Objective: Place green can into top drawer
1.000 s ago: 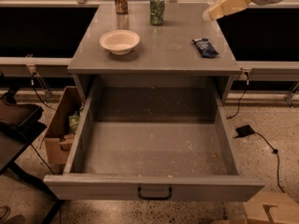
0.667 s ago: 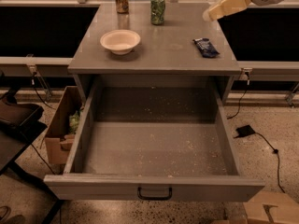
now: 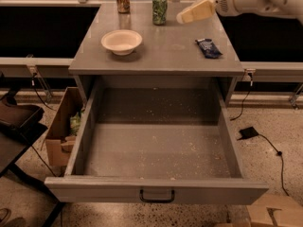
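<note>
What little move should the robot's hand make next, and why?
Probably ease the gripper sideways up to the green can, to grasp it. The gripper hovers beside the can, not touching it; the can stands upright at the back of the cabinet top, and the top drawer is already open.

light: kinda dim, warm, from overhead
gripper: pale, well lit, just right of green can
shadows: darkest below gripper, at top drawer back wall
</note>
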Motion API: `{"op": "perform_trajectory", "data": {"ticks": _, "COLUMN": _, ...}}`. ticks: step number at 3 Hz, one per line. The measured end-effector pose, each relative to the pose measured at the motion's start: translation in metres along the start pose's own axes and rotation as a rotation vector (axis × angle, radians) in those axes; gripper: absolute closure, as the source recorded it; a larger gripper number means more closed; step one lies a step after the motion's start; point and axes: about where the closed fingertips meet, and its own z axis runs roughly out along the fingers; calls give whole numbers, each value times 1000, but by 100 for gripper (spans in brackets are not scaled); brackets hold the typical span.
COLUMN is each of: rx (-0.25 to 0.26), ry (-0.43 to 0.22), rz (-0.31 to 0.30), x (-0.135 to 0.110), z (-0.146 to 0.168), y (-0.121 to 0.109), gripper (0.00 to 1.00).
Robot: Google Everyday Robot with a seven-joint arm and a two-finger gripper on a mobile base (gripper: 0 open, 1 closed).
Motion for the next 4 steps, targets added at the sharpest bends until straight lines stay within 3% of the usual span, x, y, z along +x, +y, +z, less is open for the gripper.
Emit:
{"op": "perform_trajectory", "data": {"ticks": 1, "rx": 30, "ry": -46, "rz": 74, "x": 12, "z": 92, "y": -10, "gripper": 0}}
{"op": "perform_trajectory", "data": {"ticks": 2, "rx": 47, "ry": -100, "rz": 98, "x": 6, "z": 155, "y": -25, "gripper": 0}}
{"op": "perform_trajectory", "data": {"ticks": 3, "rx": 66, "ry": -110, "rz": 114, "x": -3, "z": 206, "y": -29, "gripper": 0}}
{"op": "perform_trajectory", "data": {"ticks": 4, "rx": 71, "ry": -111, "rz": 112, "x": -5, "z": 208, "y": -30, "gripper": 0}}
